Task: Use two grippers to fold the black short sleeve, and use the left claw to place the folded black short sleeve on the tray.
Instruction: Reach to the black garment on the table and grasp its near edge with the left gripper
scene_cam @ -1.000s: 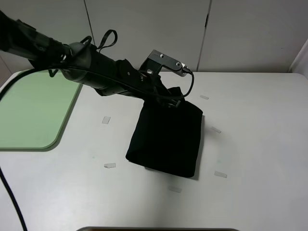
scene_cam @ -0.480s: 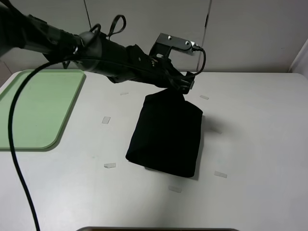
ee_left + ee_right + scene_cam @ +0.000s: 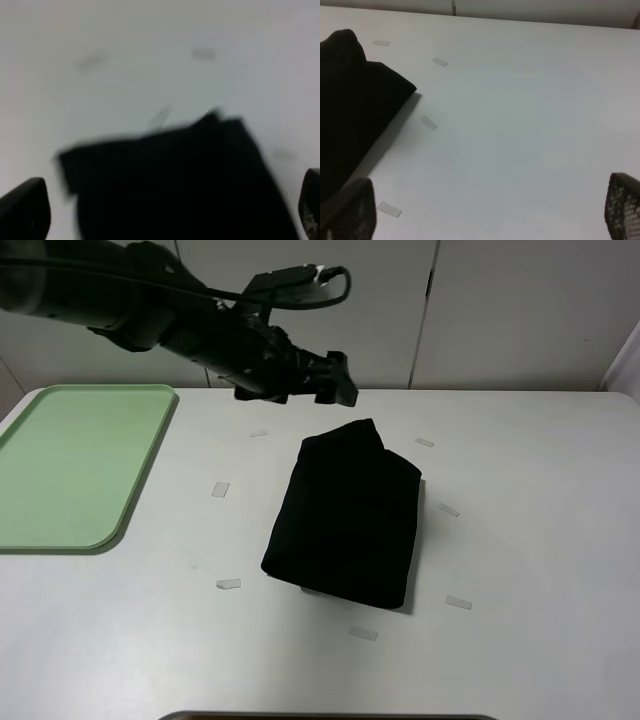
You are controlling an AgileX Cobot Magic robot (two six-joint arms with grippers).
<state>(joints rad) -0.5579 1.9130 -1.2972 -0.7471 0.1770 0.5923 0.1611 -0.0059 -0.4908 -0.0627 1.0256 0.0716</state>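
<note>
Black short sleeve [image 3: 348,518] lies folded mid-table from above, well apart from the empty tray [image 3: 70,465]; left claw [image 3: 325,385] hovers above it. Its blurred wrist view shows jaws wide, holding nothing. Right claw [image 3: 485,210] gapes empty beside the shirt. Folding looks done; placing remains.

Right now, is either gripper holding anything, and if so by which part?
Nothing is held. The left gripper hangs open above the folded black short sleeve; the right gripper is open over bare table.

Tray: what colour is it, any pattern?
Plain pale green, no pattern. The tray shows best in the exterior high view.
</note>
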